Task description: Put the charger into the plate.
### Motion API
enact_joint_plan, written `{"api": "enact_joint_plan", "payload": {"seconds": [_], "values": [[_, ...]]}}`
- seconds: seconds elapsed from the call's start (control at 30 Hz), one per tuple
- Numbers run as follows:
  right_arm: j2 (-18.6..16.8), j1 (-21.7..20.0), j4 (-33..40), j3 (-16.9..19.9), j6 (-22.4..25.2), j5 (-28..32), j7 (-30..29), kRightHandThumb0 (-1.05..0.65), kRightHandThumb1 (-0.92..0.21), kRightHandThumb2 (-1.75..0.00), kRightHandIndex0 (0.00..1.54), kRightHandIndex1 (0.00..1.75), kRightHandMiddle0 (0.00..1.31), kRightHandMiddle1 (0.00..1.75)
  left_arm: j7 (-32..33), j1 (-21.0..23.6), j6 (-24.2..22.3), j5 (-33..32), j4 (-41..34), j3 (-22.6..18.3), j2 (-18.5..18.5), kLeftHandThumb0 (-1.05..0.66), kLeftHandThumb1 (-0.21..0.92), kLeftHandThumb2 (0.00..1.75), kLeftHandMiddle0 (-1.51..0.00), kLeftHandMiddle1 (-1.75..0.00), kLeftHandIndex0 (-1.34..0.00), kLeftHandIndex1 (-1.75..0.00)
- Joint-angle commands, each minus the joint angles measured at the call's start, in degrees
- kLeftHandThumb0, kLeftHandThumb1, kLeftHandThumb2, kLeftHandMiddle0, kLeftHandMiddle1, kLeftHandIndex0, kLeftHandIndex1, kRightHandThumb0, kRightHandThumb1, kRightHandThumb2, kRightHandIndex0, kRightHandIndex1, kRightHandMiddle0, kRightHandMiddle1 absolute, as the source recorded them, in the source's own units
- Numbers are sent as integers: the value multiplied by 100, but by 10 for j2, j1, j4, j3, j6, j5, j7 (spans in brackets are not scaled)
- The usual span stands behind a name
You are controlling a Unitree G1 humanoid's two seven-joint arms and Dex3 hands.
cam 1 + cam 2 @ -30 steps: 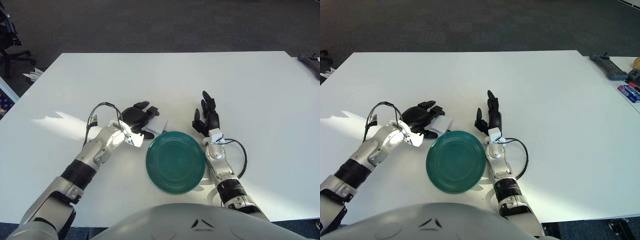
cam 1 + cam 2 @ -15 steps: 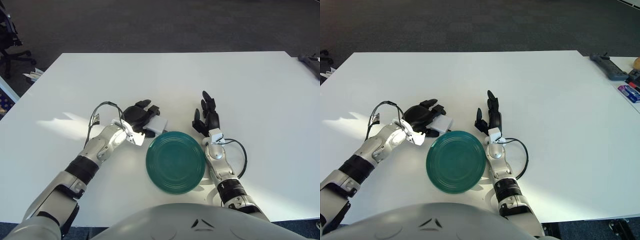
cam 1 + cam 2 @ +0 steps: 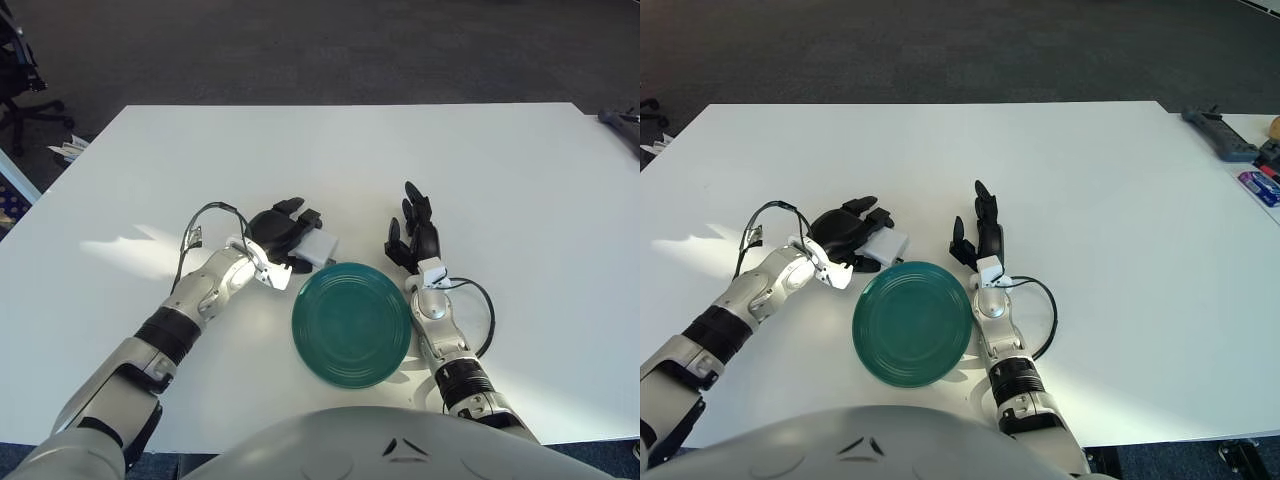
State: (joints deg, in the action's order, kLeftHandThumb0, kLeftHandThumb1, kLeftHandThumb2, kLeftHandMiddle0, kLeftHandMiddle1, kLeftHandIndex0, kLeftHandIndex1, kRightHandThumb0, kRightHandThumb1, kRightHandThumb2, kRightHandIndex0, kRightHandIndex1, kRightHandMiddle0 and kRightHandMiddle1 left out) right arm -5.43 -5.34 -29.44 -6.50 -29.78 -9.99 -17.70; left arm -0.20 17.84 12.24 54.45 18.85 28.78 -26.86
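A round dark-green plate (image 3: 351,323) lies on the white table near its front edge. Just off the plate's upper-left rim my left hand (image 3: 278,232) is curled around a white boxy charger (image 3: 320,247), whose right end sticks out past the black fingers. The charger rests on the table beside the plate rim. My right hand (image 3: 412,232) shows to the right of the plate, fingers spread and pointing away, holding nothing.
The white table (image 3: 500,170) stretches wide behind and to both sides. A dark tool (image 3: 1218,132) and small coloured packets (image 3: 1260,182) lie at the far right edge. A black cable (image 3: 478,305) loops by my right wrist.
My left hand with the charger has shifted a little up and to the right, toward the plate's rim. The right hand has not moved.
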Motion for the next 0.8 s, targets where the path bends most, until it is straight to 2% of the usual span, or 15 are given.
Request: {"api": "enact_joint_plan", "payload": {"seconds": [0.0,0.23,0.43,0.47,0.5,0.53,0.6,0.63,0.67,0.73,0.77], "values": [[-13,115,-80,-23,-9,-13,3,-92,-92,-85,17,0,0,35,2,11,3,-1,27,14,9,-104,92,52,-26,-2,-18,-104],[-14,118,-77,-26,-11,-15,2,-91,-92,-84,18,1,0,36,10,13,13,-7,35,14,13,-105,92,52,-31,-4,-22,-106],[-12,121,-72,-31,-6,-14,2,-92,-92,-85,18,0,0,35,7,19,28,-16,45,16,15,-97,92,42,-44,-10,-30,-112],[-12,121,-71,-31,-5,-14,2,-93,-92,-86,18,0,0,35,6,20,30,-17,46,17,15,-93,92,37,-39,-37,-32,-116],[-11,121,-70,-32,-4,-15,1,-93,-92,-86,18,0,0,35,5,21,31,-18,47,17,14,-92,92,36,-35,-50,-32,-118],[-11,122,-69,-32,-3,-15,0,-93,-92,-86,18,0,0,34,4,21,32,-18,47,18,13,-88,92,32,-28,-79,-34,-123],[-12,122,-69,-33,-2,-14,-1,-93,-92,-86,18,0,0,34,-7,25,31,-18,48,22,12,-83,91,29,-22,-112,-35,-131],[-12,123,-68,-34,-2,-14,-1,-93,-92,-86,18,0,0,34,-12,26,30,-17,47,24,12,-68,81,45,-22,-135,-42,-139],[-12,123,-68,-34,-2,-14,-1,-93,-92,-86,18,0,0,34,-15,28,29,-17,47,25,11,-58,73,58,-23,-149,-46,-145],[-13,124,-68,-34,-4,-12,0,-93,-92,-86,18,0,0,34,-26,32,24,-11,47,31,10,-50,64,74,-26,-162,-50,-151],[-13,124,-68,-34,-5,-12,0,-93,-92,-86,18,0,0,34,-31,35,22,-8,47,34,9,-32,50,97,-36,-166,-52,-159]]}}
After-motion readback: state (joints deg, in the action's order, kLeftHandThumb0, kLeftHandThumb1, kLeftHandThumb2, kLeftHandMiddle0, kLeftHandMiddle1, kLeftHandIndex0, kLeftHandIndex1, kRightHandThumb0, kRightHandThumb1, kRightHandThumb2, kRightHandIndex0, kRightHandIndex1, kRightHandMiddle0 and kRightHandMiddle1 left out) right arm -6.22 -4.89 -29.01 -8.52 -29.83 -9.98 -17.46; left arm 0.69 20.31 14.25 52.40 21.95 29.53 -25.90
